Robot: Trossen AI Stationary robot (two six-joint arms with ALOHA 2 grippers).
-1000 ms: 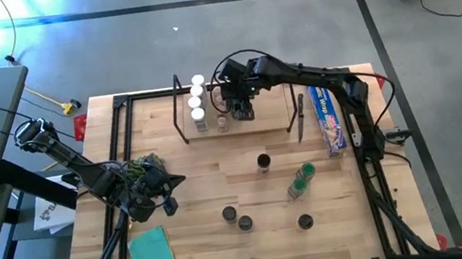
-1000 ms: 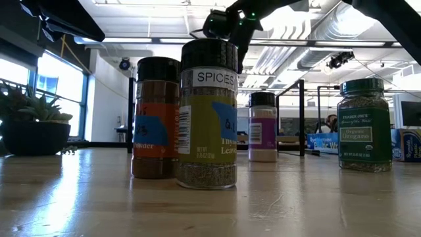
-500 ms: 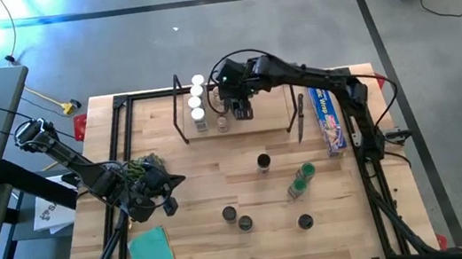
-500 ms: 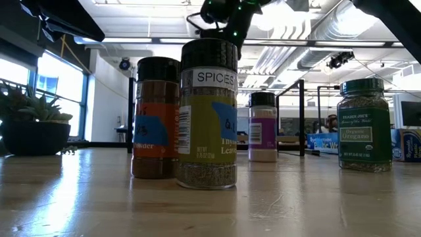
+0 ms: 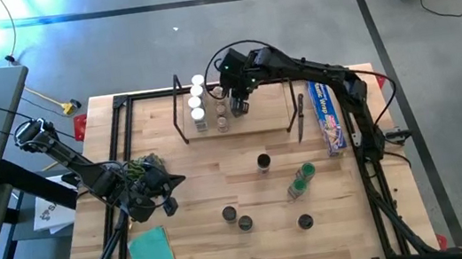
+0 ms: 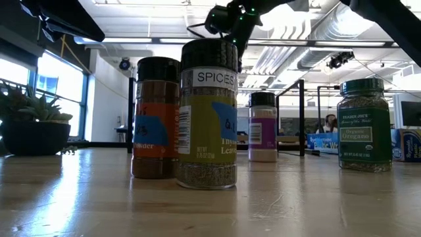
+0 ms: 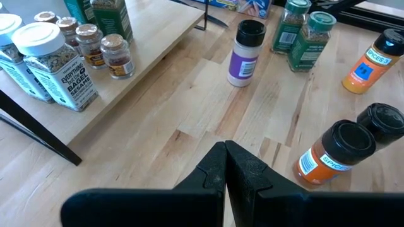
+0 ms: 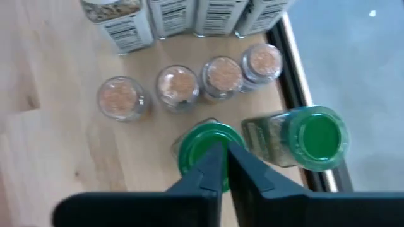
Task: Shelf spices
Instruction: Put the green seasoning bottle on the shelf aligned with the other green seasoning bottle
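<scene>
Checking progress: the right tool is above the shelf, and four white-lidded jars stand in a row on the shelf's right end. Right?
Not quite: the white-lidded jars stand at the left end of the shelf, as the high view shows. The right tool is indeed above the shelf.

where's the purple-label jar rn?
High view: the purple-label jar stands upright mid-table, in front of the shelf, with the green-lid jars nearest on its right.

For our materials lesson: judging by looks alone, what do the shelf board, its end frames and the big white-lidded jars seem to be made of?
The shelf board looks like pale wood with a matte finish: grain lines show. Its end frame seems to be thin black metal rod, though painted wood cannot be excluded. The white-lidded jar looks like clear plastic or glass, since the seeds show through, under a smooth white, probably plastic, lid.
</scene>
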